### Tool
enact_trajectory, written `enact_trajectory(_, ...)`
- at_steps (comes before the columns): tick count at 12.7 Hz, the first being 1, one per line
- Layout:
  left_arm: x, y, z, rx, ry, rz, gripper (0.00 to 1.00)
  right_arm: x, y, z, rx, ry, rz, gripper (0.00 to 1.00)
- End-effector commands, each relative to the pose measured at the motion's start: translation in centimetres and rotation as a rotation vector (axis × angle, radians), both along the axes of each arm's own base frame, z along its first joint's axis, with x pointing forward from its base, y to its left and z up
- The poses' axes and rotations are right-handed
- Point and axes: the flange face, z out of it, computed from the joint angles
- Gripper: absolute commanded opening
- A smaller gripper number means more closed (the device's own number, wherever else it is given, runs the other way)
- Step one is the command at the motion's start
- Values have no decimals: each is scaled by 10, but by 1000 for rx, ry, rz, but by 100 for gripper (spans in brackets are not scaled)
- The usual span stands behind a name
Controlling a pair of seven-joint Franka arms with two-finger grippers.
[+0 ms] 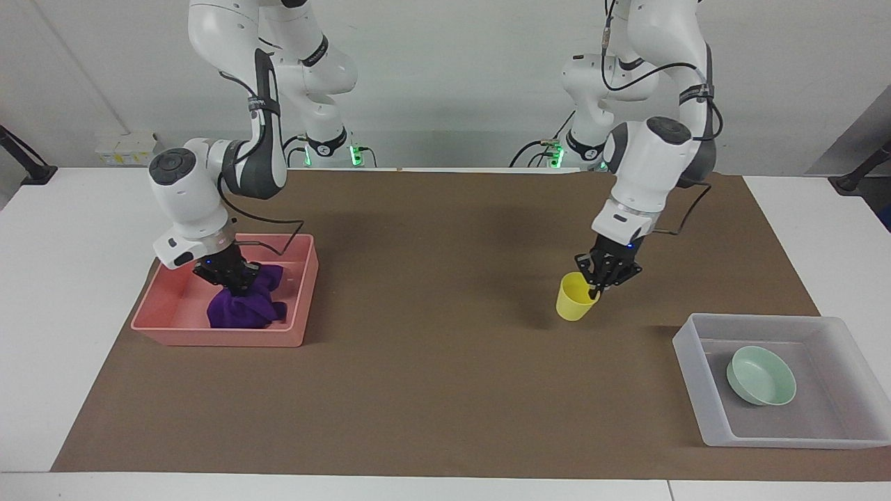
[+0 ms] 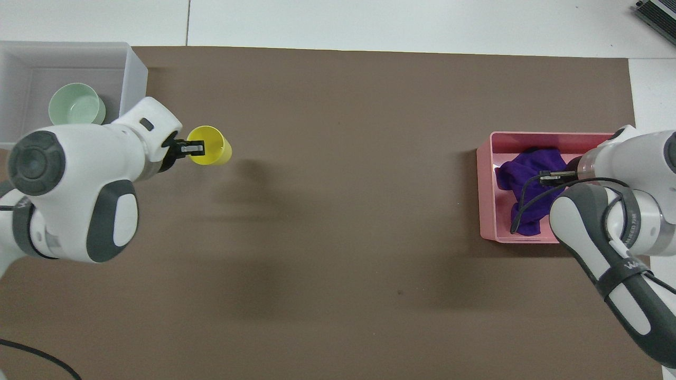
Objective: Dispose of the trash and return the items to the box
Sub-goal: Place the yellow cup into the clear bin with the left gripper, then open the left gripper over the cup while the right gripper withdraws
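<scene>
Your left gripper [image 1: 593,291] is clamped on the tilted, plain yellow cup [image 1: 573,298], airborne over the mat. Your right gripper [image 1: 233,278] sits on the crumpled purple cloth [image 1: 247,309] in the pink bin [image 1: 301,278]; its grip I can't tell.

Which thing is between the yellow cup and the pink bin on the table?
Nothing: between the cup, held by the left gripper, and the bin only bare brown mat shows, in both views.

Soft purple cloth [image 1: 245,310], plastic cup [image 1: 573,298]
</scene>
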Motion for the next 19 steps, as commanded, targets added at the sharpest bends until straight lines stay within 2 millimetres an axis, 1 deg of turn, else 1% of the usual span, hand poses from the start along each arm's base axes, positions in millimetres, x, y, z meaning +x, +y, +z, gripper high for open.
enact_trajectory(1, 31, 63, 30, 34, 25, -26, 0, 3, 4, 13, 3, -29, -11, 100)
enact_trajectory(2, 37, 95, 32, 47, 18, -19, 0, 6, 8, 25, 4, -35, -7, 100)
enact_trajectory(3, 40, 117, 35, 59, 1, -19, 0, 8, 17, 35, 9, -33, -16, 100)
enact_trajectory(4, 47, 151, 37, 74, -14, -8, 0, 9, 33, 41, 17, -27, -43, 100)
enact_trajectory(5, 57, 178, 40, 80, -25, 14, 0, 10, 56, 47, 25, -19, -73, 100)
enact_trajectory(6, 68, 204, 38, 81, -32, 45, 0, 10, 74, 53, 29, -17, -96, 100)
enact_trajectory(7, 80, 217, 40, 81, -47, 62, 0, 10, 82, 65, 31, -18, -107, 100)
enact_trajectory(8, 92, 227, 36, 80, -53, 74, 0, 10, 86, 80, 29, 2, -109, 100)
enact_trajectory(10, 105, 259, 16, 81, -45, 96, 0, 7, 83, 122, 26, 22, -107, 100)
enact_trajectory(12, 108, 281, -12, 99, -31, 51, 0, -2, 76, 159, 24, 39, -116, 100)
enact_trajectory(13, 112, 287, -22, 101, -41, 61, 0, -5, 75, 176, 24, 50, -114, 100)
enact_trajectory(15, 118, 290, -46, 94, -61, 77, 0, -11, 71, 202, 44, 62, -128, 100)
enact_trajectory(16, 118, 290, -51, 88, -76, 85, 0, -15, 68, 217, 48, 68, -122, 100)
enact_trajectory(19, 109, 289, -71, 81, -61, 94, 0, -25, 52, 256, 48, 102, -104, 100)
